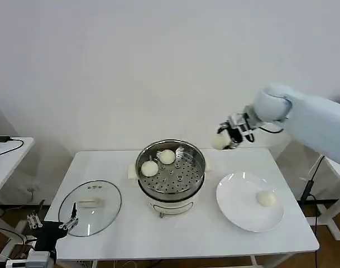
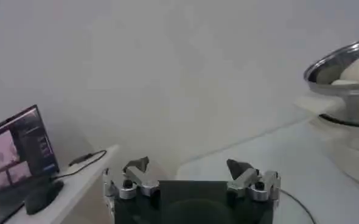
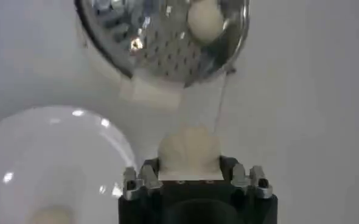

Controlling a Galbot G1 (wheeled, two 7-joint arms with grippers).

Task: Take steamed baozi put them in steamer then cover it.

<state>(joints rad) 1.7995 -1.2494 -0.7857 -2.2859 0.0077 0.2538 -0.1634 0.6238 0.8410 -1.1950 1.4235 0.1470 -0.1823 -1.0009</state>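
Down in the lower left of the head view the left gripper (image 1: 69, 223) hangs at the near rim of the glass lid (image 1: 90, 207), which lies flat on the table (image 1: 158, 234); in the left wrist view its fingers (image 2: 135, 167) stand well apart with nothing between them, so that arm looks idle for now. The lid is clearly not on yet, and that step comes last.

In the middle of the frame sits the steamer (image 1: 171, 168), open, with two buns already on its perforated tray: one bun (image 1: 149, 168) at the left side and a second bun (image 1: 167, 157) just behind it toward the back. I'd call that half the loading done.

Moving right, the right gripper (image 1: 228, 137) is up in the air, above and to the right of the steamer, clamped on a third bun (image 1: 219, 142); the right wrist view shows the dough (image 3: 188, 153) squeezed between its jaws with the steamer beyond.

At the lower right, the white plate (image 1: 236, 207) holds one last bun (image 1: 267, 198). So, as I judge it, one bun is in hand, one is left to fetch, then the cover.
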